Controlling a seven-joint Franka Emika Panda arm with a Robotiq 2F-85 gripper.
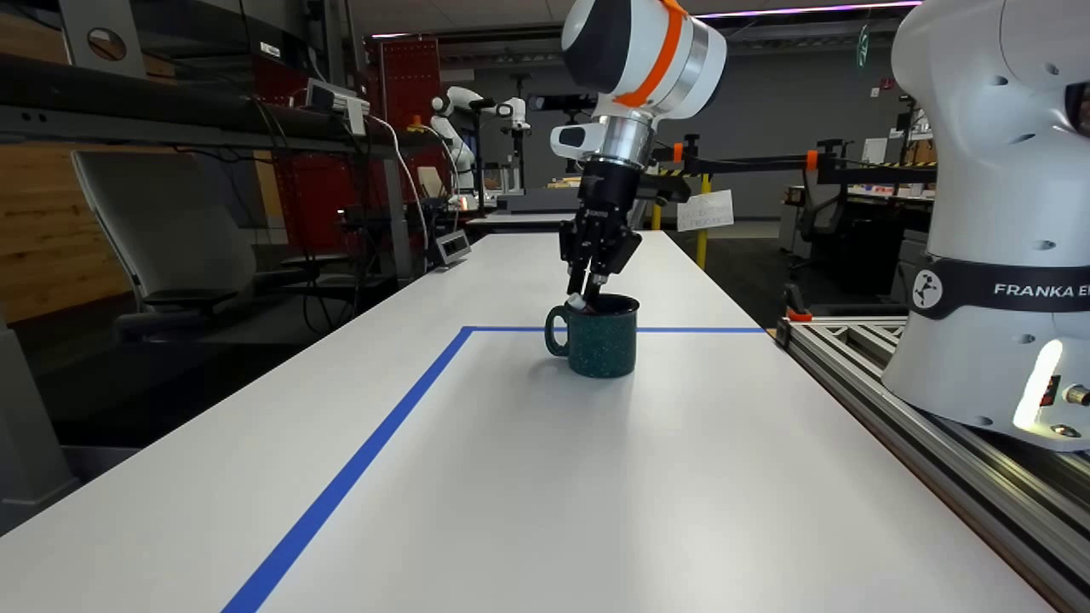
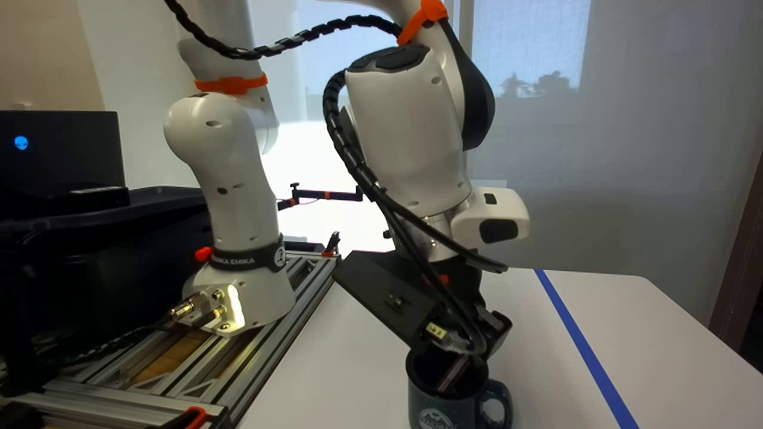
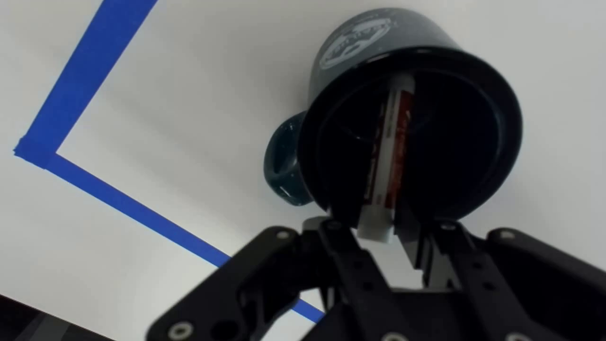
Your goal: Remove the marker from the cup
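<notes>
Red-and-white marker [image 3: 392, 147] slanting in speckled green mug [image 1: 602, 342], pale end straddled by Robotiq gripper [image 3: 374, 225], pinched or not, can't tell

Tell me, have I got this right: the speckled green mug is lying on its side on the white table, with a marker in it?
Not quite: the speckled green mug is not on its side; it stands upright on the white table, as an exterior view shows. The marker is in it, as you say.
</notes>
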